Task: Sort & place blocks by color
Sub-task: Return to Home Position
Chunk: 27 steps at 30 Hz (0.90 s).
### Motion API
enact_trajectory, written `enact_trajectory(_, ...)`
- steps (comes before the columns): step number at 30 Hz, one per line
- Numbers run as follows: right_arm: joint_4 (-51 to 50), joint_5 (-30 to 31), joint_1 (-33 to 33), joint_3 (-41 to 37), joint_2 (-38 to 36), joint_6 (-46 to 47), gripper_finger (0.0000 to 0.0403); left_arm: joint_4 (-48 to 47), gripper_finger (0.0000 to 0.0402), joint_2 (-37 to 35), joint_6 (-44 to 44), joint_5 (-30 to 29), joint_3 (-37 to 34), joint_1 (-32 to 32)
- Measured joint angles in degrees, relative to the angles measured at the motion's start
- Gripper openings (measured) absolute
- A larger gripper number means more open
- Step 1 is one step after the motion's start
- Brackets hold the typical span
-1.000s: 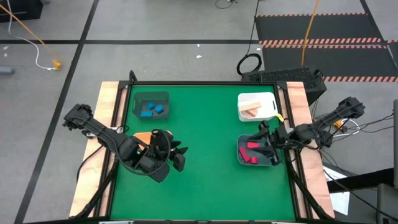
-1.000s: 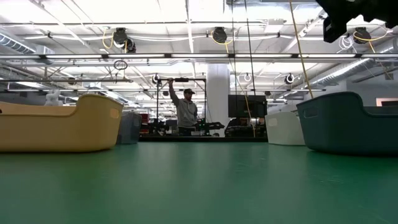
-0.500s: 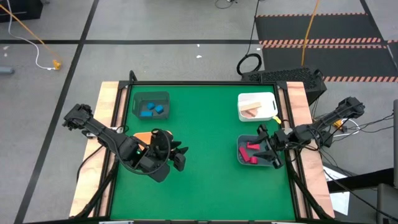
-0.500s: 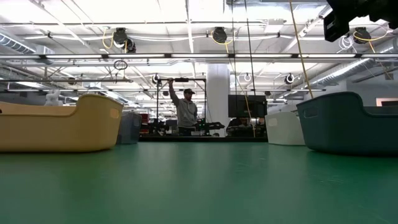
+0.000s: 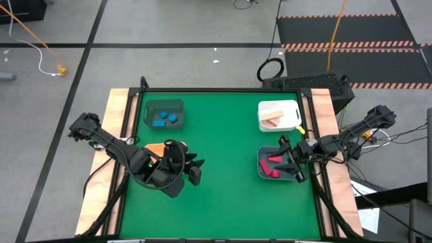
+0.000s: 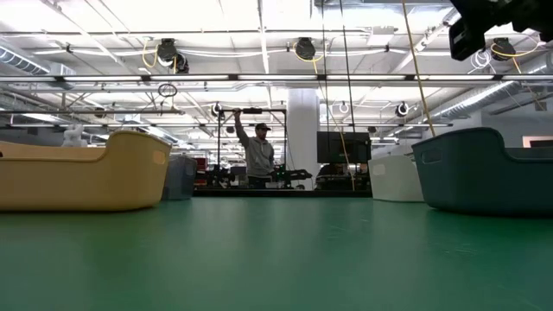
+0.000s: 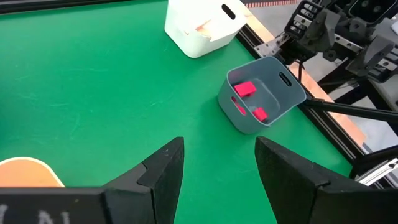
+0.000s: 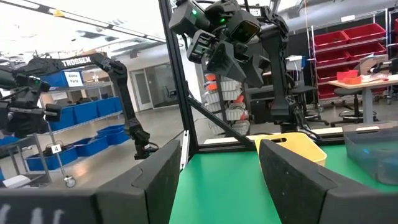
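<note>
Every block I see lies in a bin. Blue blocks (image 5: 165, 119) sit in the dark green bin (image 5: 164, 106), tan blocks (image 5: 273, 118) in the white bin (image 5: 291, 108), and red blocks (image 7: 244, 89) in the grey-blue bin (image 7: 292, 93). My left gripper (image 7: 219, 142) hangs open over bare green mat beside the orange bin (image 5: 154, 146), which the arm mostly hides. My right gripper (image 5: 289, 159) is open and empty above the grey-blue bin's right side, pointing level toward the table's left.
The green mat (image 5: 223, 175) stretches bare between the bins. Wooden side rails (image 5: 121, 108) and a black frame edge the table. In the low view the orange bin (image 6: 86, 173) stands left and the grey-blue bin (image 6: 484, 173) right. A person (image 6: 257, 155) stands far behind the table.
My right gripper has shifted slightly above the grey-blue bin, and is still moving slowly.
</note>
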Motion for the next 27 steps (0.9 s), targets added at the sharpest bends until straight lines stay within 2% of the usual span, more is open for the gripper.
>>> enact_trajectory(11, -2.30, -0.50, 0.00, -0.06, 0.09, 1.14, 0.0210, 0.00, 0.0198, 0.00, 0.33, 0.00, 0.00, 0.00)
enact_trajectory(14, 0.32, -0.03, 0.00, -2.06, 0.26, 1.77, 0.0210, -0.02, 0.0198, 0.00, 0.37, 0.02, 0.00, 0.00)
enact_trajectory(21, 13.42, -0.01, 0.00, -7.07, 0.27, 4.61, 0.0210, -0.02, 0.0198, 0.00, 0.37, 0.02, 0.00, 0.00)
enact_trajectory(27, 12.72, -0.01, 0.00, -7.34, 0.31, 4.57, 0.0210, 0.08, 0.0198, 0.00, 0.25, 0.03, 0.00, -0.01)
